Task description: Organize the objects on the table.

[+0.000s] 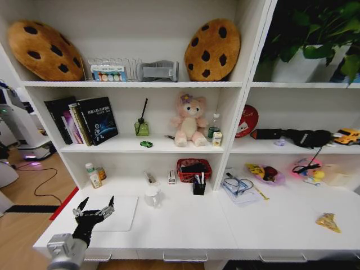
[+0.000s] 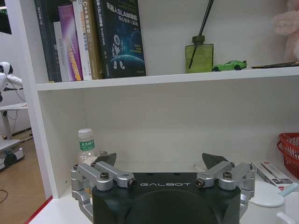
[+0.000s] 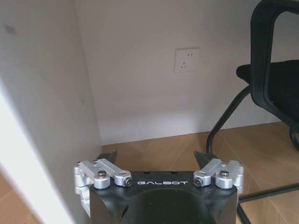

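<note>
Laptop lies just beneath the left tool, wide open and empty, at the tabletop's left front corner.

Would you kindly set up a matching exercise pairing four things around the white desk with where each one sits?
Things:
1. left gripper
2. green toy car
3. yellow triangular piece
4. red basket

Places:
A. on the middle shelf, left of the pink plush bunny
B. on the desk at the back, right of the white mug
C. open, over the silver laptop at the desk's left end
D. on the desk's far right, near the front

Pairs: 1-C, 2-A, 3-D, 4-B
</note>
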You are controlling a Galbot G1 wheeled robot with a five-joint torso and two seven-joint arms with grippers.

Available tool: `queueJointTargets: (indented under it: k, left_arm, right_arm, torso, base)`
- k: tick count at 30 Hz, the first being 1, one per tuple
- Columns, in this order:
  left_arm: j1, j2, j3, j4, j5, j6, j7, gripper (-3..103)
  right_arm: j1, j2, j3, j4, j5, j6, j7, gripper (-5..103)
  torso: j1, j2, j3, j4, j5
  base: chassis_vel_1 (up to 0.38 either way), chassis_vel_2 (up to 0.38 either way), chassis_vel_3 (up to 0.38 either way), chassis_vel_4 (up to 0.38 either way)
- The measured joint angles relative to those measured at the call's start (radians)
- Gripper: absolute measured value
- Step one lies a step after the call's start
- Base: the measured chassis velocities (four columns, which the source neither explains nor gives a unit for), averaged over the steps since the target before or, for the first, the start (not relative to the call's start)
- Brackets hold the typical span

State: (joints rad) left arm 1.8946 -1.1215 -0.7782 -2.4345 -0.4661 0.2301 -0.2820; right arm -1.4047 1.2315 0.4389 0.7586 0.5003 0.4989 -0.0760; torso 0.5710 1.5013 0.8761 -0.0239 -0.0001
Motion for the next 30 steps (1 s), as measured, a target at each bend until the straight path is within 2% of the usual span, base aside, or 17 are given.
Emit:
queueJointTargets:
  k: [2, 3, 5, 6, 8, 11, 12, 13, 14, 15, 16, 17, 18, 21, 23, 24, 30]
  left_arm:
    - [0.000, 0.000, 0.000, 0.000, 0.000, 0.000, 0.000, 100]
    - [0.000, 0.000, 0.000, 0.000, 0.000, 0.000, 0.000, 100]
    - [0.000, 0.000, 0.000, 0.000, 0.000, 0.000, 0.000, 100]
    - [0.000, 0.000, 0.000, 0.000, 0.000, 0.000, 0.000, 100]
    - [0.000, 0.000, 0.000, 0.000, 0.000, 0.000, 0.000, 100]
    - [0.000, 0.000, 0.000, 0.000, 0.000, 0.000, 0.000, 100]
    - [0.000, 0.000, 0.000, 0.000, 0.000, 0.000, 0.000, 100]
    - [0.000, 0.000, 0.000, 0.000, 0.000, 0.000, 0.000, 100]
    - [0.000, 0.000, 0.000, 0.000, 0.000, 0.000, 0.000, 100]
    - [0.000, 0.000, 0.000, 0.000, 0.000, 0.000, 0.000, 100]
    - [0.000, 0.000, 0.000, 0.000, 0.000, 0.000, 0.000, 100]
    - [0.000, 0.000, 0.000, 0.000, 0.000, 0.000, 0.000, 100]
    - [0.000, 0.000, 0.000, 0.000, 0.000, 0.000, 0.000, 100]
    - [0.000, 0.000, 0.000, 0.000, 0.000, 0.000, 0.000, 100]
    - [0.000, 0.000, 0.000, 0.000, 0.000, 0.000, 0.000, 100]
    - [0.000, 0.000, 0.000, 0.000, 0.000, 0.000, 0.000, 100]
    - [0.000, 0.000, 0.000, 0.000, 0.000, 0.000, 0.000, 100]
  right_arm:
    - [-0.094, 0.001, 0.022, 0.063, -0.042, 0.065, -0.009, 99]
    - [-0.094, 0.001, 0.022, 0.063, -0.042, 0.065, -0.009, 99]
    - [-0.205, 0.013, 0.064, 0.130, -0.118, 0.127, -0.002, 100]
    - [-0.205, 0.013, 0.064, 0.130, -0.118, 0.127, -0.002, 100]
    - [-0.309, 0.027, 0.103, 0.219, -0.164, 0.166, 0.034, 100]
    - [-0.341, 0.031, 0.115, 0.252, -0.178, 0.180, 0.047, 100]
    - [-0.392, 0.041, 0.137, 0.309, -0.210, 0.209, 0.082, 100]
    - [-0.392, 0.041, 0.137, 0.309, -0.210, 0.209, 0.082, 100]
    - [-0.442, 0.051, 0.161, 0.389, -0.264, 0.254, 0.120, 100]
    - [-0.442, 0.051, 0.161, 0.389, -0.264, 0.254, 0.120, 100]
    - [-0.518, 0.065, 0.209, 0.534, -0.326, 0.296, 0.158, 100]
    - [-0.598, 0.081, 0.255, 0.687, -0.346, 0.306, 0.192, 100]
    - [-0.598, 0.081, 0.255, 0.687, -0.346, 0.306, 0.192, 100]
    - [-0.658, 0.106, 0.342, 0.896, -0.389, 0.307, 0.241, 100]
    - [-0.663, 0.108, 0.353, 0.928, -0.389, 0.307, 0.244, 100]
    - [-0.673, 0.108, 0.380, 1.007, -0.383, 0.306, 0.252, 100]
    - [-0.680, 0.109, 0.429, 1.117, -0.374, 0.287, 0.253, 100]
  torso:
    - [0.000, 0.000, 0.000, -0.0001, 0.0000]
    - [0.000, 0.000, 0.000, -0.0001, 0.0000]
    - [0.000, 0.000, 0.000, -0.0003, 0.0001]
    - [0.000, 0.000, 0.000, -0.0003, 0.0001]
    - [0.000, 0.000, 0.000, -0.0006, 0.0002]
    - [0.000, 0.000, 0.000, -0.0006, -0.0002]
    - [0.000, 0.000, 0.000, -0.0005, -0.0003]
    - [0.000, 0.000, 0.000, -0.0005, -0.0003]
    - [0.000, 0.000, 0.000, -0.0006, 0.0003]
    - [0.000, 0.000, 0.000, -0.0006, 0.0003]
    - [0.000, 0.000, 0.000, 0.0005, -0.0002]
    - [0.000, 0.000, 0.000, -0.0002, 0.0000]
    - [0.000, 0.000, 0.000, -0.0002, 0.0000]
    - [0.000, 0.000, 0.000, 0.0001, 0.0000]
    - [0.000, 0.000, 0.000, 0.0002, -0.0001]
    - [0.000, 0.000, 0.000, 0.0002, -0.0003]
    - [0.000, 0.000, 0.000, -0.0001, 0.0000]
  base:
    - [0.000, 0.000, 0.000, 0.000]
    - [0.000, 0.000, 0.000, 0.000]
    - [0.000, 0.000, 0.000, 0.000]
    - [0.000, 0.000, 0.000, 0.000]
    - [0.000, 0.000, 0.000, 0.000]
    - [0.000, 0.000, 0.000, 0.000]
    - [0.000, 0.000, 0.000, 0.000]
    - [0.000, 0.000, 0.000, 0.000]
    - [0.000, 0.000, 0.000, 0.000]
    - [0.000, 0.000, 0.000, 0.000]
    - [0.000, 0.000, 0.000, 0.000]
    - [0.000, 0.000, 0.000, 0.000]
    - [0.000, 0.000, 0.000, 0.000]
    - [0.000, 0.000, 0.000, 0.000]
    - [0.000, 0.000, 0.000, 0.000]
    - [0.000, 0.000, 0.000, 0.000]
    - [0.013, -0.018, -0.027, 0.018]
